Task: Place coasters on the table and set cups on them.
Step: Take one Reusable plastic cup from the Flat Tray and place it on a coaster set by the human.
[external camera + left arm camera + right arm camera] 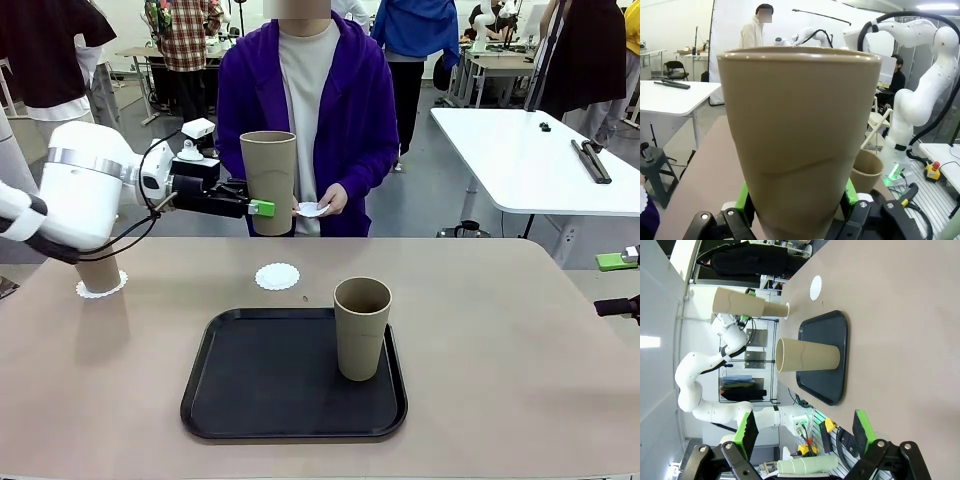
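The left gripper (266, 207) clamps a cup (269, 165) aloft over the beige table's (500, 350) far edge, near a bare coaster (277, 276); the right gripper (807, 432) gapes empty. People crowd the room beyond, beside a white table (530, 160).

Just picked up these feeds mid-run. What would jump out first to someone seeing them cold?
The left gripper holds a tan cup in the air over the far side of the table, near a bare coaster. Just beyond it, the person's hand holds another coaster. A second cup stands upright on the black tray at the near middle.
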Robot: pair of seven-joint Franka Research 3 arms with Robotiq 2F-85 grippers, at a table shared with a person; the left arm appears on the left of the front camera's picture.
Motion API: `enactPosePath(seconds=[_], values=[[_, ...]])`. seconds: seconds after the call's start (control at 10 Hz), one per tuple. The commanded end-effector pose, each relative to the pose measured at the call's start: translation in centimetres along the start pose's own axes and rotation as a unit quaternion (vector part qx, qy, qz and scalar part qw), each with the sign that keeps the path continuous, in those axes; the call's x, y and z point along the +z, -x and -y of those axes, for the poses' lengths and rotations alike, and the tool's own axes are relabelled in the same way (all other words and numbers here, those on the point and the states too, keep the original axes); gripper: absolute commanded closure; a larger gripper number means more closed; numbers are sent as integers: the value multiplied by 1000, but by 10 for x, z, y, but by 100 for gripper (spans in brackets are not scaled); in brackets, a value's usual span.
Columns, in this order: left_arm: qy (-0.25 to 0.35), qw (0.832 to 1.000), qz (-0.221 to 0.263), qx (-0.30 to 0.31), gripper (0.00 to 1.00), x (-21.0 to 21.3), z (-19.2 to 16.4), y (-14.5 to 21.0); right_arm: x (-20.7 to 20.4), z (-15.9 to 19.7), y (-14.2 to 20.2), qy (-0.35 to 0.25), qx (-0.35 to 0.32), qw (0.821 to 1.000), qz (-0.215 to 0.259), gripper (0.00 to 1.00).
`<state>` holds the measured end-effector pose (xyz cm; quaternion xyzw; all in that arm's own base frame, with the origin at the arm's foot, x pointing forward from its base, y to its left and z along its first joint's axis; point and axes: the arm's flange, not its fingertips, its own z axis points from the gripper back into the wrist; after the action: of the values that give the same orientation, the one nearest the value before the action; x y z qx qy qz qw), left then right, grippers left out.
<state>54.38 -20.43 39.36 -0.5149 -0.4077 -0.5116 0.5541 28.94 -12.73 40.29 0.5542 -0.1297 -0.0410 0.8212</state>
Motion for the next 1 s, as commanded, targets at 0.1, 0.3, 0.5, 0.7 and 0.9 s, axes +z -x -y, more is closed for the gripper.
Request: enactPosePath(seconds=[0.1,0.3,0.5,0.7,0.9], values=[[4,1000,3,-6,18,-2,-57,2,0,-1,-1,-6,4,1000,1,0],[13,1000,-7,-6,18,3,-86,2,0,-1,-1,-6,4,1000,1,0],[31,999,-27,-19,18,7,-94,0,0,-1,-1,-6,4,1000,1,0],[8,1000,-15,-20,18,4,-87,8,0,-1,-1,-6,4,1000,1,0],[8,1000,-15,-20,18,4,-87,8,0,-1,-1,-6,4,1000,1,0]])
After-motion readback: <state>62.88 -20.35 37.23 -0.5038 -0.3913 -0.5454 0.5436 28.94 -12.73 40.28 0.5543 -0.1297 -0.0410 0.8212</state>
